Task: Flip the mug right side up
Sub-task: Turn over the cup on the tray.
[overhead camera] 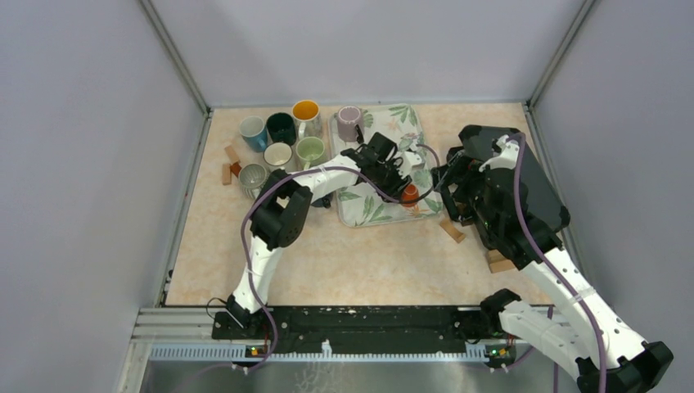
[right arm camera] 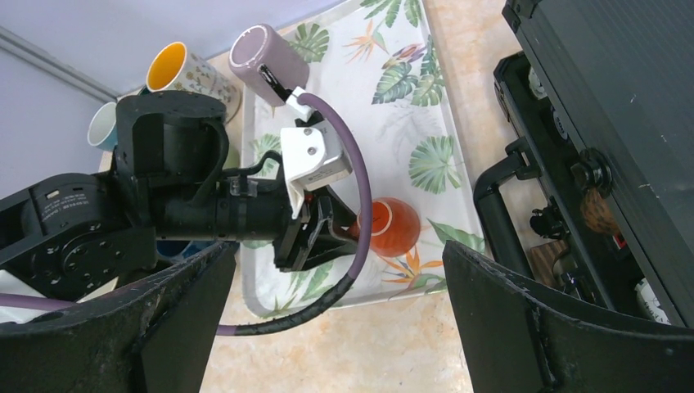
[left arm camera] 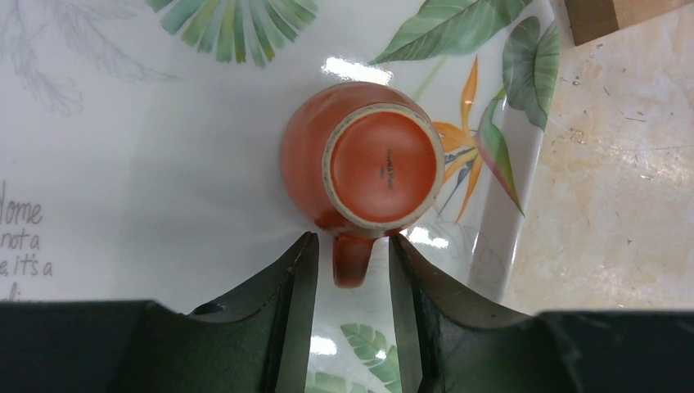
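Upturned orange mug (left arm camera: pixel 380 164), base stamp unreadable, tray (left arm camera: pixel 164 164) reading "home", left jaws apart astride handle (left arm camera: pixel 352 260), right jaws wide.

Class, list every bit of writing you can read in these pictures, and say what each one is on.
"ome": on the tray, cut off at the picture's left edge.
"not a": on the tray, the line below.
"e, it's a": on the tray, below that, also cut off.
Stamp on the base of the orange mug: too small to read.
White print on the left arm: too small to read.
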Robot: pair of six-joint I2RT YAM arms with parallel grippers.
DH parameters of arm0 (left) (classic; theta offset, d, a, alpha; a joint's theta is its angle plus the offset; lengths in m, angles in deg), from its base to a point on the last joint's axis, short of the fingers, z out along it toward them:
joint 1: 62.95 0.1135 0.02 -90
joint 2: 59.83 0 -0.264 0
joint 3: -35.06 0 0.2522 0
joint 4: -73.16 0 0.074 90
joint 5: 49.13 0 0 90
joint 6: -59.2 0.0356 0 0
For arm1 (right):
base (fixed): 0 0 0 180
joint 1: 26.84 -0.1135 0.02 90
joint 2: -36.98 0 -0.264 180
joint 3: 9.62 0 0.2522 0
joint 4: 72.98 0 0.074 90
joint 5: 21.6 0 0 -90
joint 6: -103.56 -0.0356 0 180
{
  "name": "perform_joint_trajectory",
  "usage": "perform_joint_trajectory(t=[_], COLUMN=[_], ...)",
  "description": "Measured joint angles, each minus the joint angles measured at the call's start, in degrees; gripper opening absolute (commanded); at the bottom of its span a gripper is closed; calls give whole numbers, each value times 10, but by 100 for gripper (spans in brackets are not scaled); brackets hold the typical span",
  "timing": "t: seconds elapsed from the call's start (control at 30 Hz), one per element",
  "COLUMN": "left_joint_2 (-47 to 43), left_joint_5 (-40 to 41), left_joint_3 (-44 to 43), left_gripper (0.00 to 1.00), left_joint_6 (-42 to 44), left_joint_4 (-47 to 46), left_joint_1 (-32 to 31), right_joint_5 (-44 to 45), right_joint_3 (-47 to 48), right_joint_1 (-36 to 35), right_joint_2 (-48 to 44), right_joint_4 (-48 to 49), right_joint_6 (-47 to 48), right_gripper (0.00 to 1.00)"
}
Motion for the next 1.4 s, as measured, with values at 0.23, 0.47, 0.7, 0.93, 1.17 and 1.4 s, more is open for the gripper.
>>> perform_joint_trajectory(t=[0.23,0.47,0.7,0.93,1.17,1.4], left_joint_2=[14,14,16,30,39,42], left_joint_5=[0,-2,-2,-2,-2,-6], left_joint_3=[-9,-16,-33,-45,-45,-51], left_gripper=[37,44,34,34,33,41], left_joint_6=[0,0,0,0,0,0], left_joint_4=[2,1,3,5,6,6], left_joint_1=[-1,-2,-2,-2,-2,-2], right_joint_5=[0,-2,-2,-3,-5,-5], right_joint_3=[0,-8,-8,-8,-9,-16], right_joint_1=[0,0,0,0,0,0], right_joint_2=[0,0,0,0,1,1], right_joint_4=[0,-1,-2,-2,-1,-1], right_joint_6=[0,0,0,0,0,0], right_gripper=[99,99,99,99,99,99])
